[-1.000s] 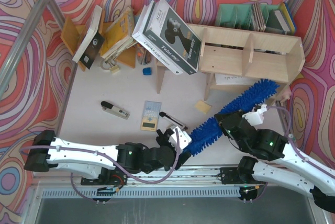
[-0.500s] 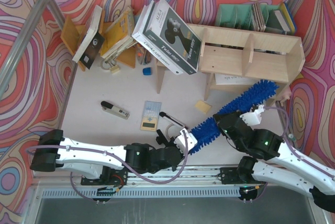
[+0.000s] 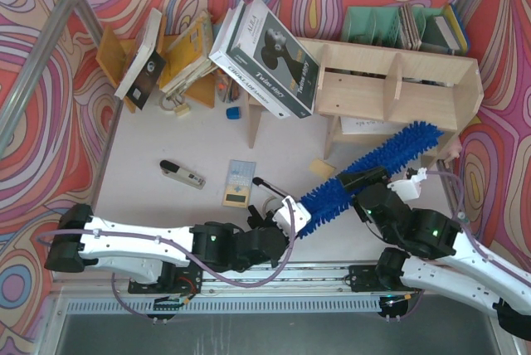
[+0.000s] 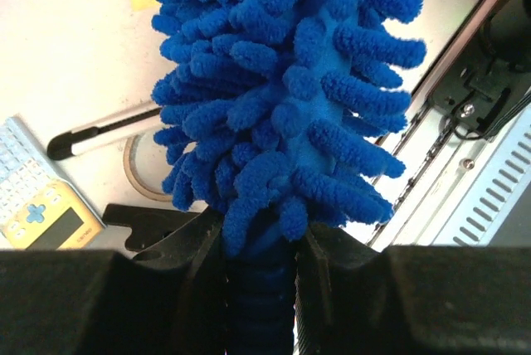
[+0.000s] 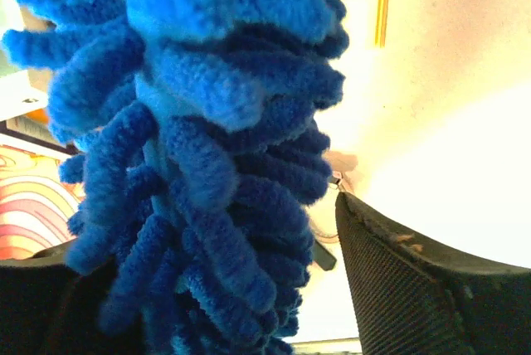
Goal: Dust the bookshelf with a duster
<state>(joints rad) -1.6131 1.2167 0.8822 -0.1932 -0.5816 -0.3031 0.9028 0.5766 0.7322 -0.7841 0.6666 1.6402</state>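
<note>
Top external view: a second ago the left gripper [image 3: 290, 211] hung open beside the near end of the duster [image 3: 365, 168] while the right gripper [image 3: 369, 182] pinched its fluffy head. Now the roles are swapped. The left one is clamped on the near end, and the right one has let go, its jaws spread on either side of the head. The duster has swung a little. It slants from the left gripper up and right across the table [image 3: 166, 139], and its far tip lies just in front of the right lower part of the bookshelf [image 3: 398, 81]. Whether the tip touches the wood cannot be told.

Left wrist view adds the grip itself. The left gripper [image 4: 257, 247] has both fingers [image 4: 199, 264] pressed on the ribbed blue stem of the duster [image 4: 282, 98], right where the fluff begins. Below lie a calculator [image 4: 33, 206], a box cutter [image 4: 99, 135] and a roll of tape [image 4: 141, 177].

Right wrist view shows the right gripper [image 5: 224, 289] wide apart. One finger [image 5: 415, 289] stands clear of the duster [image 5: 191, 148] with bright table between them. The other is half buried under the hanging strands, and contact there cannot be judged.
</note>
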